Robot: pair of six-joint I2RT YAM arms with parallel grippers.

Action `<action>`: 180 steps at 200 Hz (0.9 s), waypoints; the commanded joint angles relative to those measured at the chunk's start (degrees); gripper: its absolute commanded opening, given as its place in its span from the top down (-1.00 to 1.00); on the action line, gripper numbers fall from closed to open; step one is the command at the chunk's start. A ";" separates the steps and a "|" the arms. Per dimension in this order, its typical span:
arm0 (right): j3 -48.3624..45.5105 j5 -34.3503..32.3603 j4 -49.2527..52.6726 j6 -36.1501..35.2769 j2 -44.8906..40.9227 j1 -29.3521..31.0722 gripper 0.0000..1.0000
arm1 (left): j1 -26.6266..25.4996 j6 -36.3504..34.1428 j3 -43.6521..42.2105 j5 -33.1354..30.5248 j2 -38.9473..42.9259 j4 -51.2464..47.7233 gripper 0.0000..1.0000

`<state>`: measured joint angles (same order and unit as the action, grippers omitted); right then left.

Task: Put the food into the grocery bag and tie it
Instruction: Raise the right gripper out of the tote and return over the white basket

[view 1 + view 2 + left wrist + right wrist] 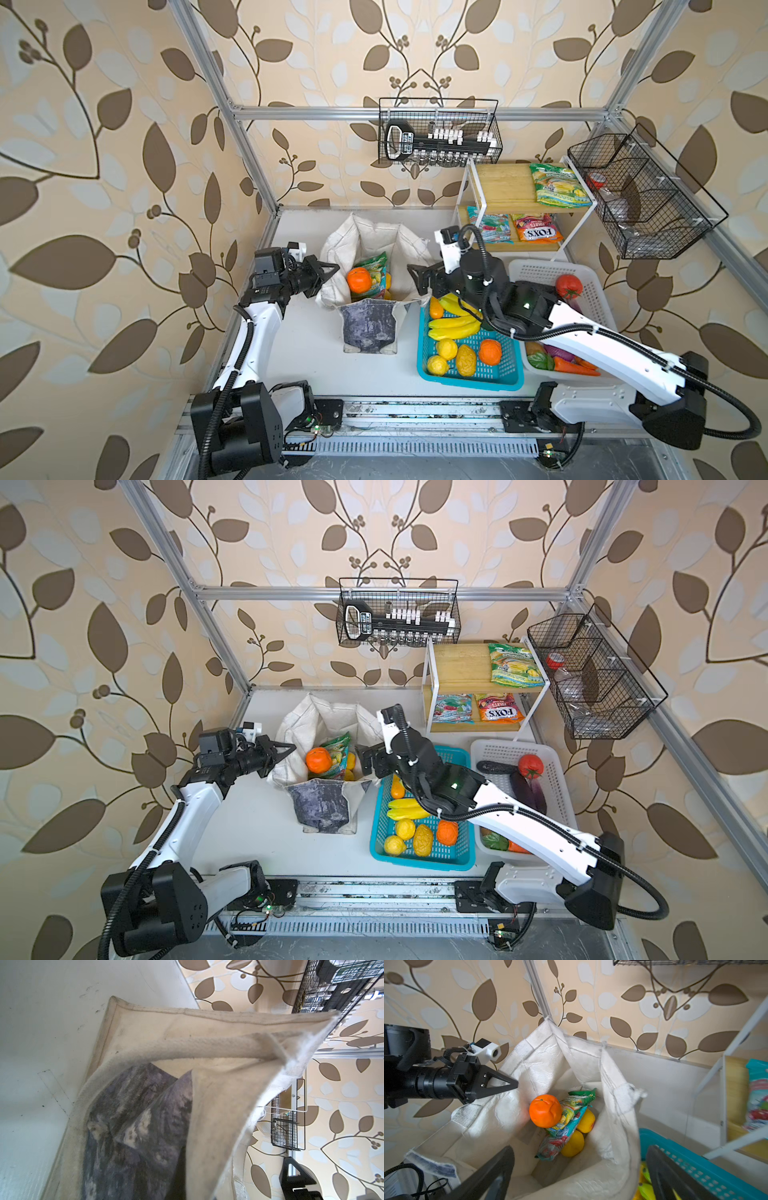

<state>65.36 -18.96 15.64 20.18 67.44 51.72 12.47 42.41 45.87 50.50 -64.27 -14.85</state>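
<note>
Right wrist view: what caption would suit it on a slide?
Left fingers pinch the grocery bag open, showing an orange, sweet packets and yellow fruit inside.

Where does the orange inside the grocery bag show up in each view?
In both top views: orange just left of centre, inside the grocery bag.
Left wrist: not in it; only the bag's outside shows.
Right wrist: near centre.
Shared landmark: green sweet packet against it.
</note>
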 commanded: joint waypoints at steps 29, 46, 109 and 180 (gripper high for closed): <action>-6.04 5.19 11.00 11.04 -11.87 -12.18 -1.00 | 0.19 -0.14 0.07 0.92 0.55 0.32 1.00; -9.51 9.29 13.00 12.83 -16.51 -17.78 -1.00 | 0.24 -0.14 0.23 1.30 0.72 0.24 1.00; -15.99 0.37 27.53 9.98 -26.54 -37.29 -1.00 | 0.15 1.11 -0.24 2.21 1.54 1.72 1.00; -24.70 20.38 25.06 4.79 -25.52 -68.57 -0.85 | -0.48 -0.85 0.99 1.81 -0.38 -1.08 1.00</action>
<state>41.76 -5.78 40.99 26.96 40.36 -12.53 12.43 43.44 45.74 50.70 -64.16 -14.87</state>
